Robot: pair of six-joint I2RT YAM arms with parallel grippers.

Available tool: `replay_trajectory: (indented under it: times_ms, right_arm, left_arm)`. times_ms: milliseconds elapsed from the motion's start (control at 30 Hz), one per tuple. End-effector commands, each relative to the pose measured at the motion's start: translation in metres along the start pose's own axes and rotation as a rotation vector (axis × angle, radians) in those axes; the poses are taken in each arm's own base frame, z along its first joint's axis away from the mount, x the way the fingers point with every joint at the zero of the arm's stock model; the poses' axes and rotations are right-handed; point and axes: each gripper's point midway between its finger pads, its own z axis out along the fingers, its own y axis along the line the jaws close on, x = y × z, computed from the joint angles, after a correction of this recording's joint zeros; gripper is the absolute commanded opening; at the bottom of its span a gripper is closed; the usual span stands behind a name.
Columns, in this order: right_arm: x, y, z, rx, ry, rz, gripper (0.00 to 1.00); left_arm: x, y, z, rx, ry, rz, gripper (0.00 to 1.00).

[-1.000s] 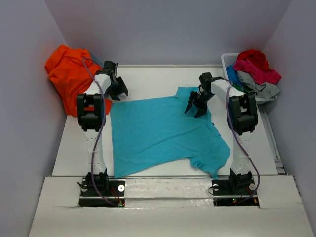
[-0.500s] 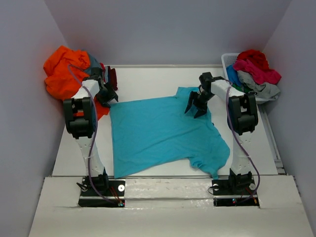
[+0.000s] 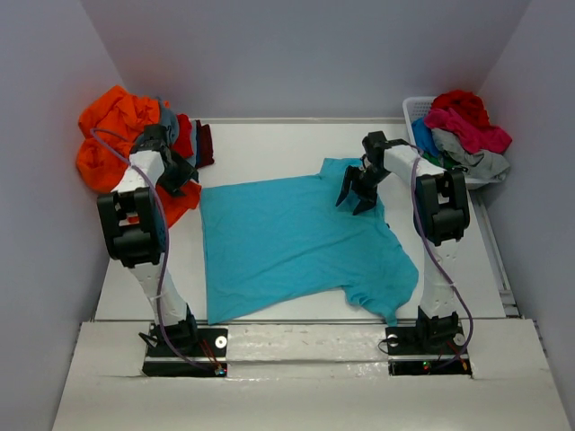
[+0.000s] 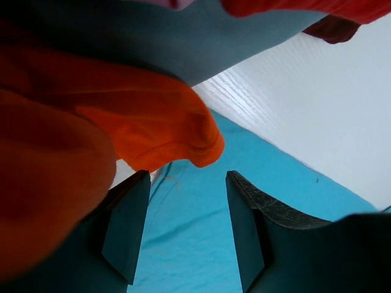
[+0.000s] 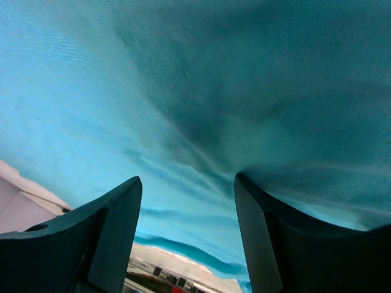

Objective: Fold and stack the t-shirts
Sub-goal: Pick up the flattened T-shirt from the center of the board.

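The soft turquoise short-sleeved t-shirt (image 3: pixel 296 238) lies flat in the middle of the white table (image 3: pixel 269 148), not folded yet. A small folded stack shows by the orange heap. A crumpled orange t-shirt (image 3: pixel 112 135) sits at 10 o'clock; more fill the white slatted plastic basket (image 3: pixel 411 106) at 2 o'clock. Both the left gripper (image 4: pixel 187 180), by the orange heap, and the right gripper (image 5: pixel 186 183), over the turquoise cloth, gape empty. The heaps hide how many shirts are left.

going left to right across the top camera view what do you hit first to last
orange t-shirt → small folded stack → turquoise t-shirt → white basket piled with shirts. The left gripper overlaps the orange one and the right gripper overlaps the turquoise one, so both are left out.
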Motion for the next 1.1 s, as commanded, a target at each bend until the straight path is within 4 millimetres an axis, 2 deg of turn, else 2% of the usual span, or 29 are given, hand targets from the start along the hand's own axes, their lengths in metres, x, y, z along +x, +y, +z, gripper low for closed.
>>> replay_trajectory:
  times_ms: [0,133,300,433,600,633,667,733,833,933,1000,1033,1067]
  right_arm:
    - [-0.001,-0.026,0.015,0.090,0.008,-0.014,0.69]
    - [-0.003,-0.031,0.016,0.094,0.008,-0.004,0.69]
    - [-0.002,-0.031,0.016,0.095,0.010,-0.005,0.69]
    - [-0.003,-0.031,0.015,0.097,0.008,-0.006,0.69]
    - [-0.003,-0.032,0.016,0.099,0.010,-0.005,0.69]
    - [-0.003,-0.032,0.018,0.100,0.013,-0.004,0.69]
    - [-0.003,-0.032,0.017,0.101,0.012,-0.004,0.69]
    - [-0.004,-0.032,0.017,0.101,0.012,-0.004,0.69]
    - [-0.004,-0.032,0.017,0.104,0.011,-0.004,0.69]
    - [-0.005,-0.033,0.019,0.107,0.013,-0.003,0.69]
    - [-0.006,-0.035,0.019,0.120,0.005,0.001,0.69]
    - [-0.009,-0.037,0.019,0.133,-0.010,0.005,0.69]
    - [-0.011,-0.036,0.018,0.133,-0.017,0.004,0.69]
  left_arm:
    - [-0.032,0.010,-0.029,-0.011,-0.137,-0.111,0.64]
    - [-0.034,0.013,-0.031,-0.036,-0.143,-0.103,0.64]
    - [-0.036,0.036,-0.028,-0.058,-0.143,-0.170,0.65]
    - [-0.033,0.019,-0.023,0.037,-0.106,-0.132,0.63]
    - [-0.031,-0.019,-0.016,0.113,-0.079,-0.004,0.63]
    - [-0.030,-0.018,-0.015,0.105,-0.063,0.017,0.63]
    - [-0.028,-0.031,-0.016,0.121,-0.063,0.055,0.63]
    - [-0.021,-0.033,-0.009,0.096,-0.035,0.090,0.63]
    - [-0.017,-0.045,-0.008,0.109,-0.034,0.145,0.63]
    - [0.000,-0.062,-0.001,0.128,0.016,0.234,0.63]
    - [0.004,-0.071,0.001,0.134,0.031,0.291,0.63]
    - [0.016,-0.073,0.008,0.122,0.063,0.317,0.63]
    - [0.016,-0.072,0.010,0.118,0.069,0.322,0.63]
